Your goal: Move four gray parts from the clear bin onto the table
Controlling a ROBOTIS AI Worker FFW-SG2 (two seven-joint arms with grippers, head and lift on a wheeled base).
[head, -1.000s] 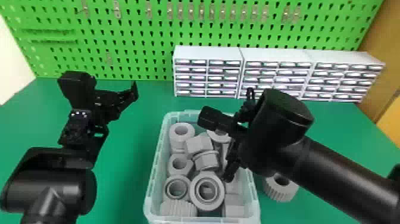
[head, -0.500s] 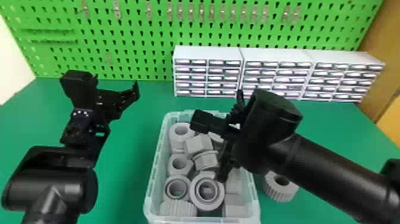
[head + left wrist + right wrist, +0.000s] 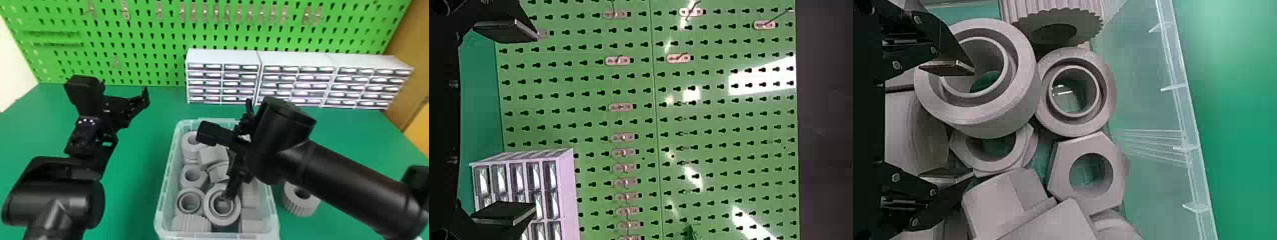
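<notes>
The gray parts [image 3: 192, 177] are heaped in the clear bin [image 3: 161, 198], and one of them, a wide ring [image 3: 209, 213], lies near the bin's near end. My right gripper [image 3: 237, 151] is over the heap, its two fingers spread well apart and grasping nothing. One fingertip overlaps the ring's hole; I can't tell whether it dips inside or only hangs above. My hand and wrist hide the parts toward the bin's far right, and the bin's near edge is cut off at the bottom of my head view. A ribbed gray part [image 3: 301, 207] sits on the table [image 3: 134, 198] just right of the bin, partly covered by my right forearm [image 3: 348, 182]. My left gripper [image 3: 129, 107] is parked above the table, left of the bin, open.

Compared with a second ago, my right hand has shifted left, bringing that fingertip across the ring. The ribbed part outside hasn't moved.
</notes>
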